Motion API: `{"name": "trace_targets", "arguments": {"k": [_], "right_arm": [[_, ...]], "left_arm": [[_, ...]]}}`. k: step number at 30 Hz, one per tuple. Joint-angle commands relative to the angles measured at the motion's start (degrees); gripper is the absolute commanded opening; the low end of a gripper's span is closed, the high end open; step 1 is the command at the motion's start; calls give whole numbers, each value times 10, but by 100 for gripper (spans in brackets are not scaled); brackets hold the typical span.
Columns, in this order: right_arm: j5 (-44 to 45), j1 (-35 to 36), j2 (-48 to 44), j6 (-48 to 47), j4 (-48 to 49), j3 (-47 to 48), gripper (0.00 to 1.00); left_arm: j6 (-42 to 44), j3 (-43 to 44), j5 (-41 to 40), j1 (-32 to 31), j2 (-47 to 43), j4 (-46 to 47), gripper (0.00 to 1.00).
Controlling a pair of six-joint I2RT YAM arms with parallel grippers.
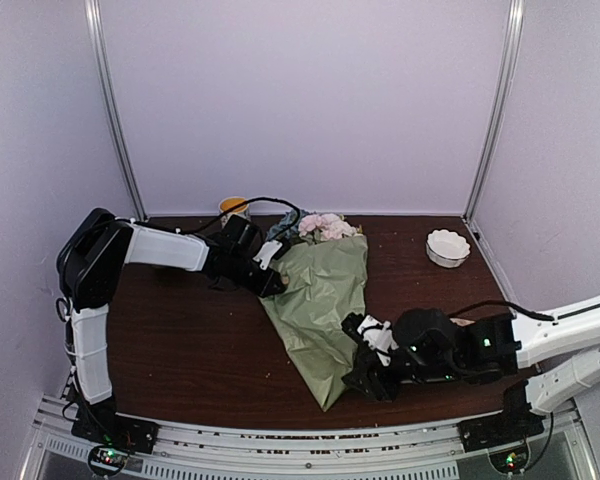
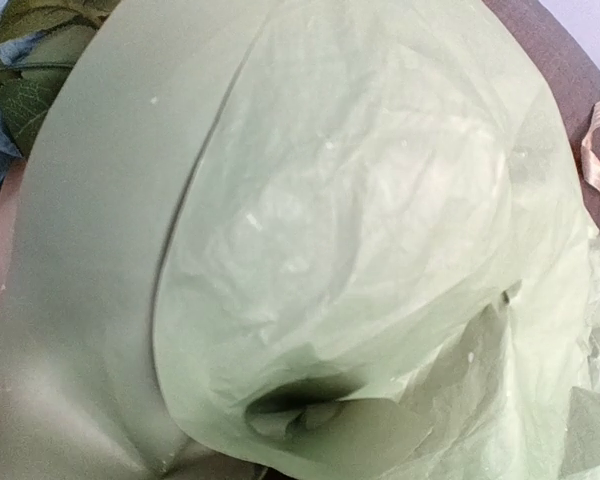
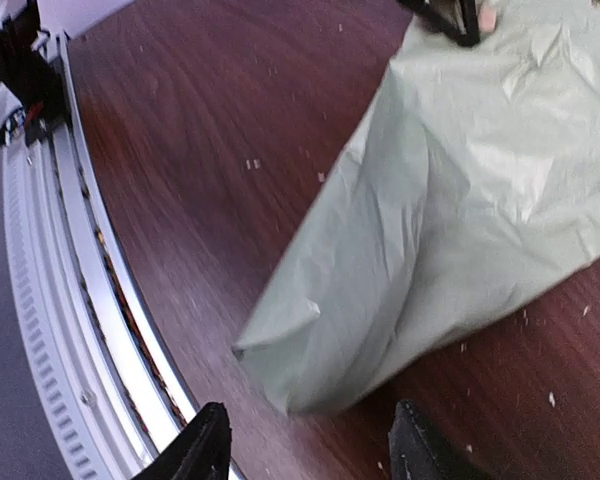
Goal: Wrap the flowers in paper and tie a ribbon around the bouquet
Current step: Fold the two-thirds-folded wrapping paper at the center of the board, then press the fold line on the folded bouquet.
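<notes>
Midway through the job, the bouquet (image 1: 320, 300) lies slantwise on the dark table (image 1: 180, 340). The flowers (image 1: 325, 227) show pink and blue at its wide far end, and its narrow tip points toward the arms' bases. The left gripper (image 1: 268, 278) sits at the cone's left edge near the blooms. Its fingers are closed, apparently pinching a fold of the sage-green paper (image 2: 360, 230), which fills its wrist view. The right gripper (image 3: 310, 445) hovers just short of the cone's tip, fingers partly open with nothing between them. Wrapping looks all but finished; tying has not begun. The ribbon (image 2: 598, 140) lies loose on the table beside the paper, unattached. The next move likely calls for the free right arm to fetch that ribbon and bring it round the narrow part while the left keeps the wrap from springing open.
</notes>
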Motion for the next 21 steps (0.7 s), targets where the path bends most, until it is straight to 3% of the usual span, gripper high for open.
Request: {"name": "trace_targets", "arguments": {"k": [1, 13, 18, 21], "right_arm": [[64, 24, -36, 33, 6, -56, 56], [54, 55, 28, 32, 40, -31, 55], [88, 77, 42, 19, 81, -30, 56], [123, 77, 71, 16, 60, 1, 49]], "left_arm": [[-4, 4, 5, 6, 21, 2, 0], [-3, 9, 5, 6, 24, -7, 0], [-3, 13, 10, 5, 28, -5, 0], [-3, 12, 11, 5, 29, -7, 0]]}}
